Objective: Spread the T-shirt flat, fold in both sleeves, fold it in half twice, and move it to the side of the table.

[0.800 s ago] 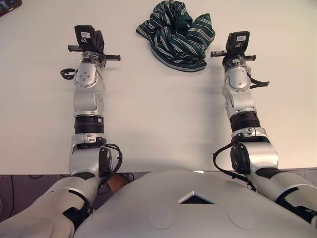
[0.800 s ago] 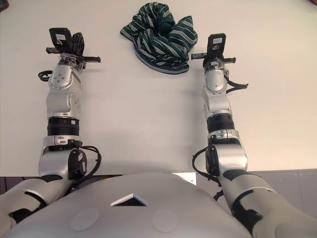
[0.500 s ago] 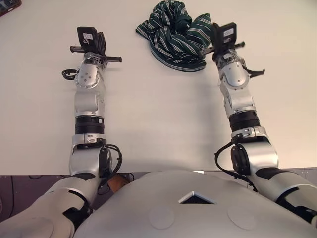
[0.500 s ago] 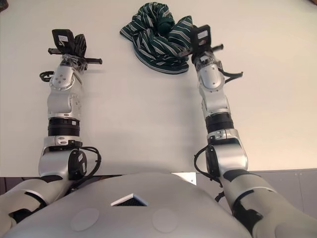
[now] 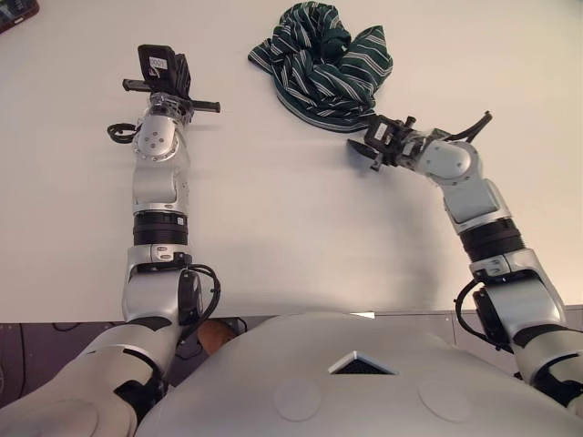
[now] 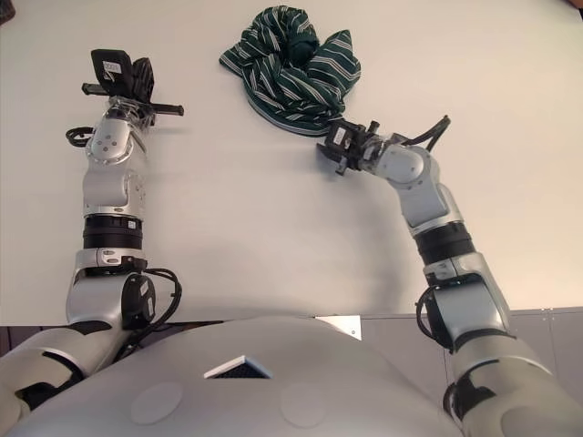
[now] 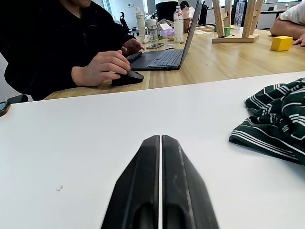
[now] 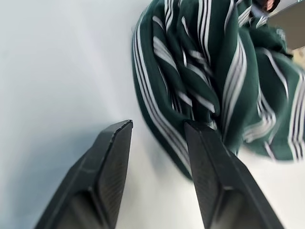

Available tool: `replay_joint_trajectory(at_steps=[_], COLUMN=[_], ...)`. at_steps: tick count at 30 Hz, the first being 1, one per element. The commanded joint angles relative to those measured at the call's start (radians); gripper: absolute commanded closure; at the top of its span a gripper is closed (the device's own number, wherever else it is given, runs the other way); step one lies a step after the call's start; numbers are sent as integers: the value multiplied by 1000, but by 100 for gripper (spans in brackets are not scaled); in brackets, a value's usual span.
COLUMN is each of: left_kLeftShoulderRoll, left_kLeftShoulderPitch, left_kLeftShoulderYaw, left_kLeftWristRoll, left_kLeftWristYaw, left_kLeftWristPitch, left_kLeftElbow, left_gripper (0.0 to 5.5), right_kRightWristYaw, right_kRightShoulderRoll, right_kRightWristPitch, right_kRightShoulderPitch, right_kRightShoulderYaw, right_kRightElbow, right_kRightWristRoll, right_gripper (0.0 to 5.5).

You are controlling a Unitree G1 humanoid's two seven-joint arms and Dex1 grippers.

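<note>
A dark green T-shirt (image 5: 321,64) with white stripes lies crumpled in a heap at the far middle of the white table (image 5: 273,228). My right gripper (image 8: 158,126) is open, turned sideways and low over the table, right at the heap's near right hem (image 8: 162,129). One of its fingers (image 8: 209,157) is beside the striped edge, with nothing held between the two. In the left eye view the same gripper (image 5: 363,151) points towards my left. My left gripper (image 7: 161,140) is shut and empty, hovering over bare table well to the left of the shirt (image 7: 276,119).
A dark object (image 5: 11,11) sits at the table's far left corner. Beyond the far edge stands a wooden table (image 7: 228,57) with a laptop (image 7: 164,57), where a person is using a mouse. Bare table spreads left, right and in front of the shirt.
My right arm has swung from the shirt's right side round to its near edge, the wrist turning sideways and dropping low. The left arm has barely shifted.
</note>
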Motion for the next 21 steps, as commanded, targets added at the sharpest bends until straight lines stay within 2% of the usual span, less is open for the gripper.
replay_joint_trajectory(at_steps=[1,4,7,12,14,17,21], left_kLeftShoulderRoll=[-4,-11,-17,-25,-26,-23,10], left_kLeftShoulderPitch=[-1,1,2,11,13,21,18], left_kLeftShoulderYaw=[0,-3,-4,0,1,7,-13], left_kLeftWristRoll=[7,8,7,7,7,5,24], left_kLeftWristYaw=[7,13,18,29,32,37,2], left_kLeftWristPitch=[-8,-8,-11,-14,-13,-10,-14], left_kLeftElbow=[17,13,9,1,-2,-13,-12], left_gripper=[550,550,550,550,550,550,550], right_kRightWristYaw=[-48,-65,-6,87,85,176,508], right_kRightShoulderRoll=[-15,-2,6,-28,-61,-134,-312], right_kRightWristPitch=[-12,3,93,163,146,106,184], right_kRightShoulderPitch=[3,-33,-55,-18,-2,39,145], right_kRightShoulderYaw=[56,62,93,117,108,104,97], right_kRightElbow=[119,199,276,215,155,-15,-385], right_kRightWristRoll=[-103,-112,-120,-101,-101,-62,155], right_gripper=[352,352,401,512,548,548,548])
